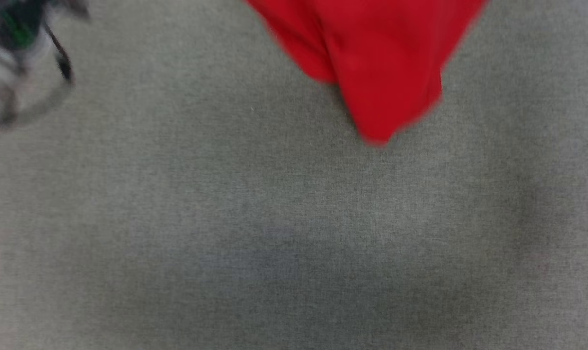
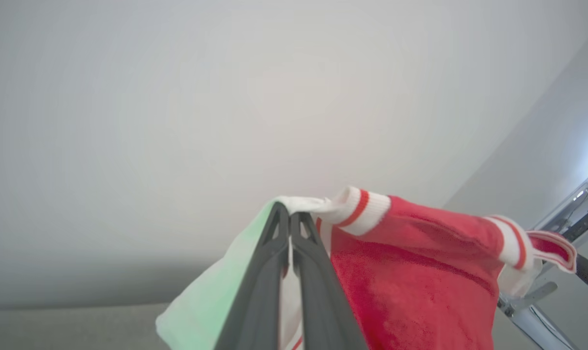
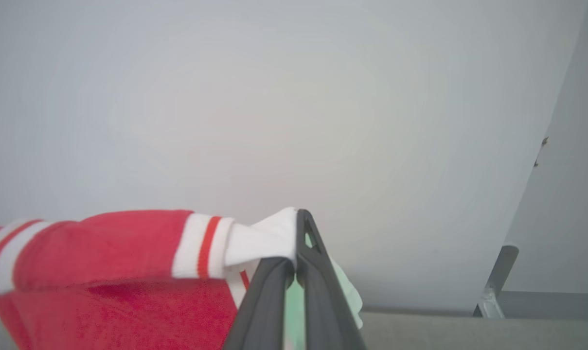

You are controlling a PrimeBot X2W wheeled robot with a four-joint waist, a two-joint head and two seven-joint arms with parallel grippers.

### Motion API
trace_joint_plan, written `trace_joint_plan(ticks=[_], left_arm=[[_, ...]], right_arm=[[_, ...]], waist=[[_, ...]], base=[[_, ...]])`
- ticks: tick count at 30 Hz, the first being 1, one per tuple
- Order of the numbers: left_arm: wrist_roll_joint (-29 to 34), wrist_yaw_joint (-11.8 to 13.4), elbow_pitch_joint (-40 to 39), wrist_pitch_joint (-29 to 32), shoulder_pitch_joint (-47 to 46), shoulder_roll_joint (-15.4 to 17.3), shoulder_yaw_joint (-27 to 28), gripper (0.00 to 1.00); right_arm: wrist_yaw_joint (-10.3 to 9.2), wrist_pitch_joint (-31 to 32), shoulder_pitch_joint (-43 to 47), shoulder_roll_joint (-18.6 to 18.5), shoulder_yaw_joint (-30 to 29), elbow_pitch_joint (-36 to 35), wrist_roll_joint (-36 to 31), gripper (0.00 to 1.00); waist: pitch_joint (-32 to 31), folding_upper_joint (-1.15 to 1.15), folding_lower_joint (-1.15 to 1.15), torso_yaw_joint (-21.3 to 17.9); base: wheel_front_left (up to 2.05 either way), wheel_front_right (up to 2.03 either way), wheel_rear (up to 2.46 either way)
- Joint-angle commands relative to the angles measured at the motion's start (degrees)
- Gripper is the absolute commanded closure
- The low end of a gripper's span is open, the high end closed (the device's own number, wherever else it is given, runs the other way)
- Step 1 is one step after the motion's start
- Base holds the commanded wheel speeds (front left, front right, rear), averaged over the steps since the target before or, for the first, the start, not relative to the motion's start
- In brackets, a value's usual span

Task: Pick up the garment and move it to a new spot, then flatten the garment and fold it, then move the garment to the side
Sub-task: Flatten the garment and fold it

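The garment (image 1: pixel 381 63), red, hangs down from the top edge of the head view above the grey surface, its lowest point tapering to a tip. In the left wrist view my left gripper (image 2: pixel 290 216) is shut on the garment (image 2: pixel 410 272) at a white part beside the white-and-red striped trim. The red body spreads to the right of the fingers. In the right wrist view my right gripper (image 3: pixel 296 243) is shut on a white part of the garment (image 3: pixel 109 272), with striped trim and red cloth stretching left. The garment's lettering is hidden.
A grey fabric-covered surface (image 1: pixel 225 218) spreads below the hanging cloth. A blurred pale and dark shape with a cable (image 1: pixel 26 58) sits at the upper left. A metal frame (image 2: pixel 542 301) and a grey post (image 3: pixel 498 277) stand against a pale wall.
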Motion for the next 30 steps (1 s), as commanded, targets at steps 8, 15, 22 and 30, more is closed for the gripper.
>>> trace_joint_plan(ticks=[8,15,22,30], left_arm=[[2.20,0.14,8.21,-5.54,-16.78,-0.55,6.27,1.00],[1.08,0.14,5.64,-5.43,-16.82,0.78,7.62,1.00],[-0.93,0.13,-4.28,-3.52,-5.77,4.03,5.50,1.00],[-5.42,0.12,-16.49,-0.33,15.48,7.58,1.83,1.00]], right_arm=[[-0.08,-9.07,-21.71,4.86,-10.28,6.98,-10.13,1.00],[-0.08,-10.23,-26.89,4.45,-9.33,12.40,-12.49,1.00],[-0.07,-5.64,-19.01,1.80,-2.34,12.16,-9.64,1.00],[-0.06,4.82,5.14,-2.48,3.52,-2.19,-2.30,1.00]], waist=[[5.73,0.00,0.00,-1.29],[4.99,0.00,0.00,-1.06],[4.40,0.00,0.00,-0.45],[0.59,0.00,0.00,1.66]], base=[[0.00,0.00,0.00],[0.00,0.00,0.00],[0.00,0.00,0.00],[0.00,0.00,0.00]])
